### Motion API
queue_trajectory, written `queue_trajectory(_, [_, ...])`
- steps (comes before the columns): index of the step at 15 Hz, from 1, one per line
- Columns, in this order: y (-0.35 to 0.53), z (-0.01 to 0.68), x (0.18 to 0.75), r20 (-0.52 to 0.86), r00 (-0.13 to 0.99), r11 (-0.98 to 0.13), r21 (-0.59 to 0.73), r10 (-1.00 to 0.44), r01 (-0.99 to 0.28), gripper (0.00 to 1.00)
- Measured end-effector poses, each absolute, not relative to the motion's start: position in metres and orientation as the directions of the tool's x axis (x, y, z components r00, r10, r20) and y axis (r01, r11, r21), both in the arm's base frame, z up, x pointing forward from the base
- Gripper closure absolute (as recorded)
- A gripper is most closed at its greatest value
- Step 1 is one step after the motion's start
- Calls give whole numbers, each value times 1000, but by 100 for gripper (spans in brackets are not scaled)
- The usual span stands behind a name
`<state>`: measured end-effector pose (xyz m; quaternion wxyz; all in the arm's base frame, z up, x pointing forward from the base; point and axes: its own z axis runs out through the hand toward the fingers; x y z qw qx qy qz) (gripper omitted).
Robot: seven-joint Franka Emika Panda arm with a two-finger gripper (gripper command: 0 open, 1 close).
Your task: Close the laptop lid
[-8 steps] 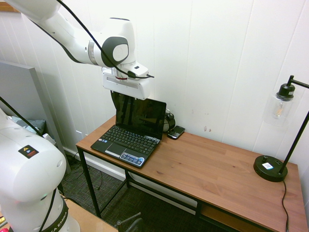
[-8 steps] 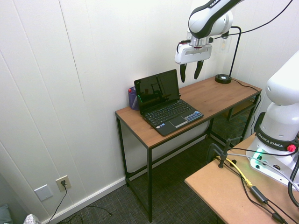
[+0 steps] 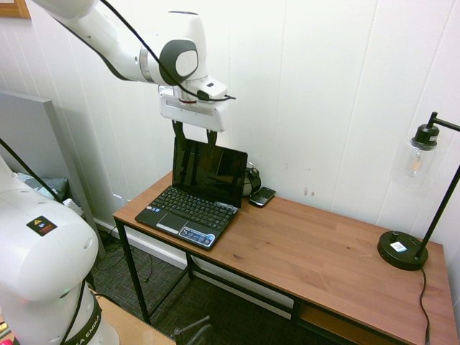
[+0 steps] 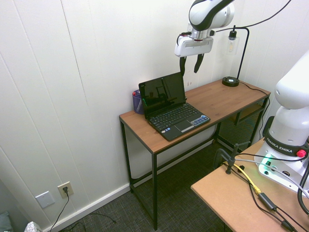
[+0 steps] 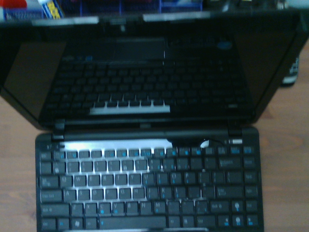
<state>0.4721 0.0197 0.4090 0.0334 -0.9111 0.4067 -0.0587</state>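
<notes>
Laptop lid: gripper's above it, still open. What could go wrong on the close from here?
1. The laptop lid stands upright and the open gripper points down over its top edge; pushing straight down may load the hinge rather than fold it.
2. The phone and a dark cup sit close behind the lid; a sweep from behind could knock them.
3. The laptop sits near the desk edge and may slide.

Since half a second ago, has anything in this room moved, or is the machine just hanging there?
The gripper has shifted toward the wall and a bit higher, so it now hangs over the top edge of the laptop lid, fingers open and empty. It took hold of nothing. The lid stands open as before, and the phone and the lamp on the desk have not moved.
</notes>
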Motion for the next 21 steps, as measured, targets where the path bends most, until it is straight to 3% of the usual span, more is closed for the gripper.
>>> queue_trajectory(8, [64,413,605,91,672,-678,-112,-735,-727,0])
queue_trajectory(9, [69,407,615,87,675,-680,-110,-733,-725,100])
queue_trajectory(21, [86,348,658,37,661,-662,-62,-750,-747,100])
